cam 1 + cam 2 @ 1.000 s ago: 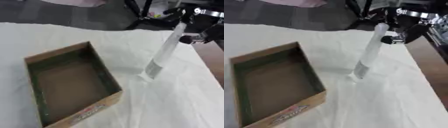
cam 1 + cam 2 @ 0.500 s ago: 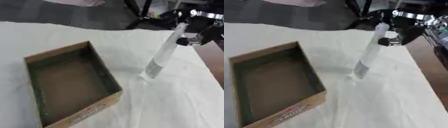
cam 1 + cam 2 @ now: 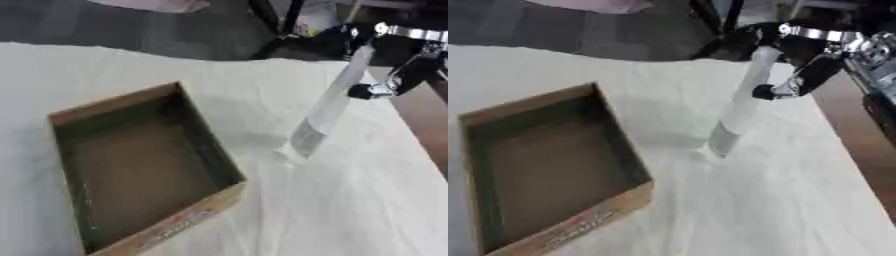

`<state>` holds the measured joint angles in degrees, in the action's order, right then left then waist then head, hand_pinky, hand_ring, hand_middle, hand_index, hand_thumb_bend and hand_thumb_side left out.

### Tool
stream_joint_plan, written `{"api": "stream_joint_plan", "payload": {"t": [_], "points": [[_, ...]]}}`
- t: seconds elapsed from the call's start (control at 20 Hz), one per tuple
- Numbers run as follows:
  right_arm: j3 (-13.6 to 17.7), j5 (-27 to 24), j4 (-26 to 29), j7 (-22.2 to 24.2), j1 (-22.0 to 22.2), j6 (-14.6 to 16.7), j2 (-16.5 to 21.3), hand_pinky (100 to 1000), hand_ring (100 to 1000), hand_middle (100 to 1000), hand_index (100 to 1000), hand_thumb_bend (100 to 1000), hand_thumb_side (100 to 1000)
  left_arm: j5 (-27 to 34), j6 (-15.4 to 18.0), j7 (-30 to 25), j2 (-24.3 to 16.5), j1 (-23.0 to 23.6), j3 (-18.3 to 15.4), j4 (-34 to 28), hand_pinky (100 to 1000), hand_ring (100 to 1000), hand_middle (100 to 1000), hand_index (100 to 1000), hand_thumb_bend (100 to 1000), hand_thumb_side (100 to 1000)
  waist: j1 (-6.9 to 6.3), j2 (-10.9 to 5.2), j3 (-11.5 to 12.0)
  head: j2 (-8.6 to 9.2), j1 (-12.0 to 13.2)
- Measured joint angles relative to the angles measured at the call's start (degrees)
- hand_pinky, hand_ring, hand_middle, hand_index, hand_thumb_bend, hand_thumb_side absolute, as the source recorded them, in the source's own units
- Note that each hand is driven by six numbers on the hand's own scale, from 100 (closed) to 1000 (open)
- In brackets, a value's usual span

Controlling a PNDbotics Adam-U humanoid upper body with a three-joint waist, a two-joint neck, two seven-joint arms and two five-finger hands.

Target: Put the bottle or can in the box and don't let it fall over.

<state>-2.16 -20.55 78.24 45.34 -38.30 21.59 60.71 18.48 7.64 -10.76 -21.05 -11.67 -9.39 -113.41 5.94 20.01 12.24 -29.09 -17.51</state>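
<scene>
The right hand [image 3: 802, 82], at upper right, was open beside a tall clear bottle [image 3: 738, 107] standing on the worktop [image 3: 780, 200]; the box [image 3: 131, 170] was unfilled, placement pending.

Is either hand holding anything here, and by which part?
No, the right hand is open beside the clear bottle near its top; the bottle's base rests on the white cloth, beside the cardboard box. No left hand shows.

Tall clear bottle [image 3: 738, 110], seemingly tilted, beside open cardboard box [image 3: 140, 165]
</scene>
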Motion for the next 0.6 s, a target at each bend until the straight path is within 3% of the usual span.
{"api": "stream_joint_plan", "payload": {"t": [0.6], "points": [[0.0, -4.7, 1.8, 1.4, 1.0, -2.2, 0.0, 787, 741, 837, 722, 172, 100, 0.0, -0.2, -0.2, 0.4, 0.0, 0.0, 0.0, 690, 518, 663, 833, 116, 774, 0.01, 0.13, 0.2, 0.00, -0.2]]}}
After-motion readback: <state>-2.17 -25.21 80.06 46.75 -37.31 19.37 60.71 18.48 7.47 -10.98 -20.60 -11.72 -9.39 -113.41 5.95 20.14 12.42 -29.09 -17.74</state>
